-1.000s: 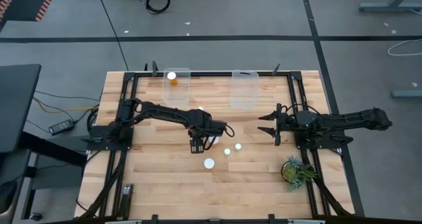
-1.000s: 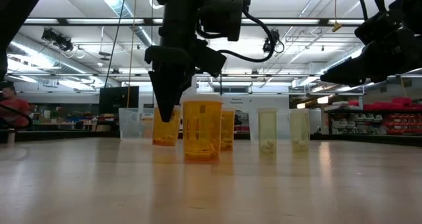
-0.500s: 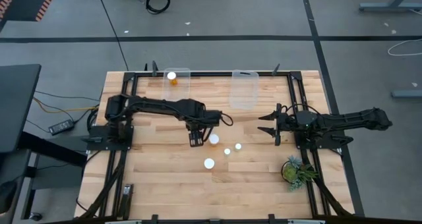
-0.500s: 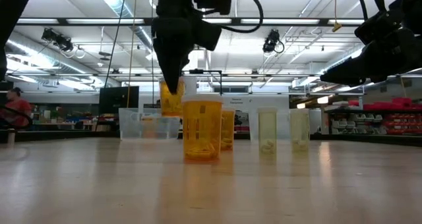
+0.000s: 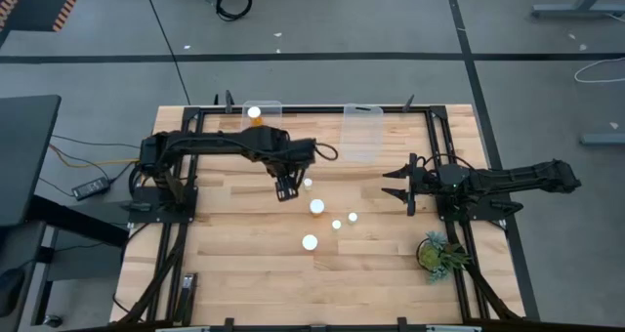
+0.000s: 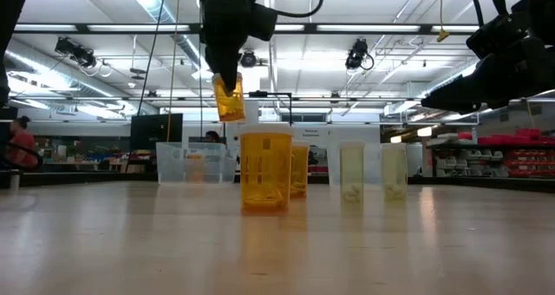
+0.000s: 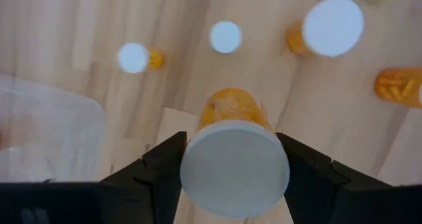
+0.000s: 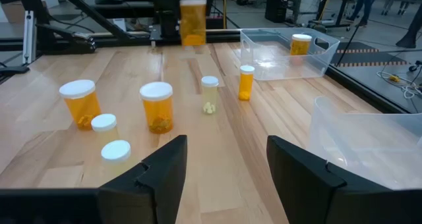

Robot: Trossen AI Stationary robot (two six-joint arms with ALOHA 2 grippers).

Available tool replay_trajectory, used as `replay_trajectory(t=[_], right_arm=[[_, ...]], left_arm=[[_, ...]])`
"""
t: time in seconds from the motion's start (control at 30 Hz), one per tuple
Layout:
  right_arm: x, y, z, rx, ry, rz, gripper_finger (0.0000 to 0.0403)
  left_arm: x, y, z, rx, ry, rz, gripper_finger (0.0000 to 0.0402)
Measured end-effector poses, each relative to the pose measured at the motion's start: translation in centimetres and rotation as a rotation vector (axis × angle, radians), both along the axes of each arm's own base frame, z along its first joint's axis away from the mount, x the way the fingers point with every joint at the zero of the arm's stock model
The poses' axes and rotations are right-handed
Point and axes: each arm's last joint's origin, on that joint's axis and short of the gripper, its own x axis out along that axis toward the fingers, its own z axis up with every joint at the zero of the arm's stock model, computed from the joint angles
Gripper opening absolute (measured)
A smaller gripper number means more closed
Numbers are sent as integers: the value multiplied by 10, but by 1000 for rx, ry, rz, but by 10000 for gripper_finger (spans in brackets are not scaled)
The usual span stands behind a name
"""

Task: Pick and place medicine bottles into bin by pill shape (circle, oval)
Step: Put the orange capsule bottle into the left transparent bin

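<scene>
Low view: our left tool point(image 6: 227, 74) is pinching an orange bottle point(image 6: 230, 99) clear above the bench point(image 6: 277, 243), while our right tool point(image 5: 398, 186) is waiting, fingers spread.

A large industrial workshop or robotics lab: long ceiling strip lights point(image 6: 147, 0), stocked red shelving point(image 6: 512, 152), grey concrete floor point(image 5: 322, 20) and a black-framed wooden workbench point(image 5: 244, 254) fill the hall.

A wooden table point(image 5: 225, 264) carries two clear bins point(image 5: 360, 134), bottles point(image 5: 310, 242) (white-capped), a plant point(image 5: 437, 253).
</scene>
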Motion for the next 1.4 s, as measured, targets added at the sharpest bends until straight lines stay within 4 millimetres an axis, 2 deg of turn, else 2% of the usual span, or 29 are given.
replay_trajectory(t=[0.23, 0.8, 1.13, 1.4], right_arm=[[0, 0, 0, 0, 0, 0, 216], [0, 0, 0, 0, 0, 0, 216], [0, 0, 0, 0, 0, 0, 216], [0, 0, 0, 0, 0, 0, 216]], left_arm=[[-9, 29, 8, 19, -24, 60, 211], [-26, 109, 10, 63, -95, 241, 220], [-39, 145, 13, 125, -138, 365, 217], [-50, 166, 13, 180, -142, 472, 218]])
